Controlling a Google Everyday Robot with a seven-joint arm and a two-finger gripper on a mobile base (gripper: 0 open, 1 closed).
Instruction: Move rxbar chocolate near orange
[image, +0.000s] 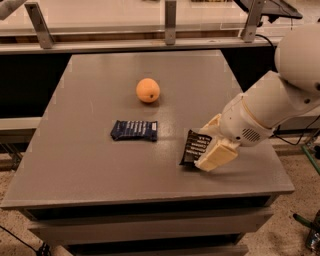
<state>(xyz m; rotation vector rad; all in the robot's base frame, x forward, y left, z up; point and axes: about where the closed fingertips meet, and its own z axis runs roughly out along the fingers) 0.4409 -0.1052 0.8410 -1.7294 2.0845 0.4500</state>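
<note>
The rxbar chocolate (194, 148), a black wrapper with white text, is held just above the right front of the grey table (100, 165). My gripper (210, 145) is closed on it, with one cream finger (216, 156) along the bar's right side and the other (210, 125) behind it. The bar sits between them, partly covered. The orange (148, 90) rests on the table toward the back middle, well to the upper left of the bar and apart from the gripper.
A dark blue wrapper bar (134, 130) lies between the orange and the front edge, left of the gripper. A metal rail with posts (170, 22) runs behind the table. My white arm (280, 100) reaches in from the right.
</note>
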